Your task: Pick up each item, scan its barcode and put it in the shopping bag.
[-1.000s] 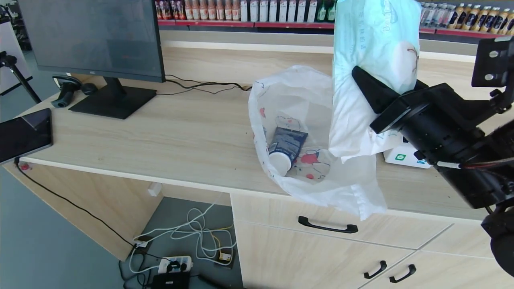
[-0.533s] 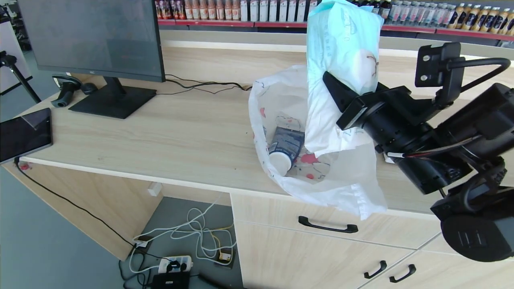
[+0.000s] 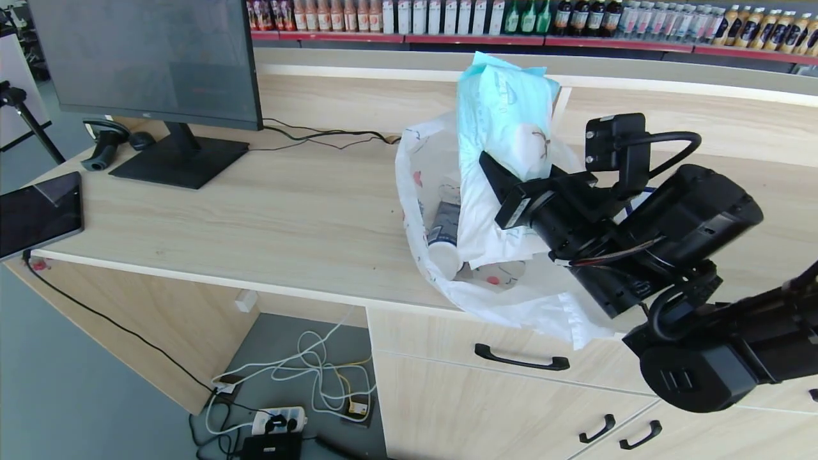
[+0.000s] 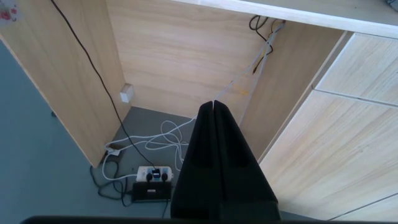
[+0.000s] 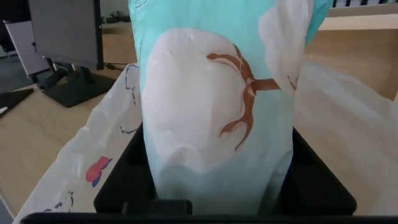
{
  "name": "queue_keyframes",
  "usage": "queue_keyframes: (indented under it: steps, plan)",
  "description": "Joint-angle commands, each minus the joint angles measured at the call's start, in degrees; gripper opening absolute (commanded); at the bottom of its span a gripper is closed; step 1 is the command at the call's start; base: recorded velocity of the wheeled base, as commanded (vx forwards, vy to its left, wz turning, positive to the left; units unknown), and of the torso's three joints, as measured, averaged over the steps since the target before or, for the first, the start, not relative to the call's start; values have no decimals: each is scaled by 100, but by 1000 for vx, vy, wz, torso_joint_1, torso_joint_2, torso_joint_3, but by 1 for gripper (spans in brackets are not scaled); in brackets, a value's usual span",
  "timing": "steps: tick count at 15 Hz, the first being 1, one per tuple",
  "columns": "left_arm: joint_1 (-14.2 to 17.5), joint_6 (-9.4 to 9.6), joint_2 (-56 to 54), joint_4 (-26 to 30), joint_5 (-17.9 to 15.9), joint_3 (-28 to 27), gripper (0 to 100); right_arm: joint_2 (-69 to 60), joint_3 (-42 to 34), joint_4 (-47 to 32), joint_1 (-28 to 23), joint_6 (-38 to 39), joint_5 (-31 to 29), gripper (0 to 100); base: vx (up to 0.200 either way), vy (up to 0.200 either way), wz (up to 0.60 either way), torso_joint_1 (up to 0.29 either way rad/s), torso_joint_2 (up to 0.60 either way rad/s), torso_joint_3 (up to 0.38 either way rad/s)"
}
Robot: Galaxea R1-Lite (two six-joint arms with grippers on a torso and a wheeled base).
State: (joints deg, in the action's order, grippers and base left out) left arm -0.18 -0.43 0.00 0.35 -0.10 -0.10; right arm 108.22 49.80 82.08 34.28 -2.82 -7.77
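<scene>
My right gripper (image 3: 511, 169) is shut on a tall pale-blue and white soft pack (image 3: 505, 121), held upright with its lower end inside the mouth of the white shopping bag (image 3: 434, 166) on the counter. The right wrist view has the pack (image 5: 217, 106) between the black fingers (image 5: 134, 165), with the bag (image 5: 81, 168) beneath. A dark blue tube with a white cap (image 3: 444, 239) lies inside the bag. My left gripper (image 4: 214, 112) is above counter level, out past the front edge, with its fingers pressed together and nothing in them.
A monitor (image 3: 147, 64) on its stand, a handheld scanner (image 3: 102, 150) and a tablet (image 3: 38, 214) are at the counter's left. Cables and a power strip (image 3: 281, 418) lie on the floor. Drawers (image 3: 521, 364) sit under the counter. Stocked shelves (image 3: 511, 19) stand behind.
My right arm has carried the pack left and down, from beside the bag to into its mouth. The pack hides more of the tube now.
</scene>
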Motion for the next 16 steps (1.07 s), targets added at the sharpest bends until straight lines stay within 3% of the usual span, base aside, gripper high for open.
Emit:
queue_keyframes:
  steps: [1,12,16]
  plan:
    - [1,-1,0,0,1,1,0,174,-260,19,9,9,3,0,0,0,0,0,0,0]
    - [1,-1,0,0,1,1,0,261,-374,-351,26,211,47,0,0,0,0,0,0,0]
    - [1,-1,0,0,1,1,0,244,30,-1309,-18,572,65,0,0,0,0,0,0,0]
